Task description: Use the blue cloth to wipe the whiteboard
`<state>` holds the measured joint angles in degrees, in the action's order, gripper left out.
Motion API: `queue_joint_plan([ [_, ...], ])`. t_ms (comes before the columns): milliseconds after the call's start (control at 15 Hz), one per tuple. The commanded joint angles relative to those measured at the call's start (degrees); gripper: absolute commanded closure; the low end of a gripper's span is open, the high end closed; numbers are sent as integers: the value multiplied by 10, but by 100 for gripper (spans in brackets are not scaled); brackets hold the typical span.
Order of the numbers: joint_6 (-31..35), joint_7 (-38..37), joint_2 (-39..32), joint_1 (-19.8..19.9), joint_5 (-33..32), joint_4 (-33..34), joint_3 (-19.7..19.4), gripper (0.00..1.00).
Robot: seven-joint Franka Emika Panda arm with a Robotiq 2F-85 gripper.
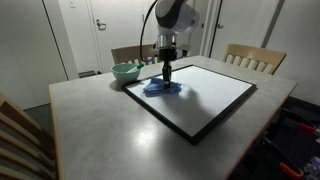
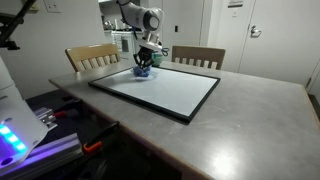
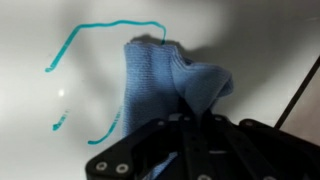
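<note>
Exterior view: arm [image 1: 171, 18] upright (clamping cloth [image 1: 160, 89]).

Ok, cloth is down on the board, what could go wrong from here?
1. The blue cloth is bunched at the fingers, so a sweep may miss parts of the teal marker line beside it.
2. The green bowl sits just off the whiteboard corner, close to the cloth; a wide stroke that way could knock it.
3. The whiteboard seems to lie loose on the table; hard pressing might slide it.
</note>
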<state>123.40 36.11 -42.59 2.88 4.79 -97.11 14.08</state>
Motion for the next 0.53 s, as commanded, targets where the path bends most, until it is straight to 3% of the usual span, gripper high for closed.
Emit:
queue_joint_plan([
  [0,15,42,-3,9,-1,-14,-5,97],
  [467,61,51,-4,10,-18,-33,-35,97],
])
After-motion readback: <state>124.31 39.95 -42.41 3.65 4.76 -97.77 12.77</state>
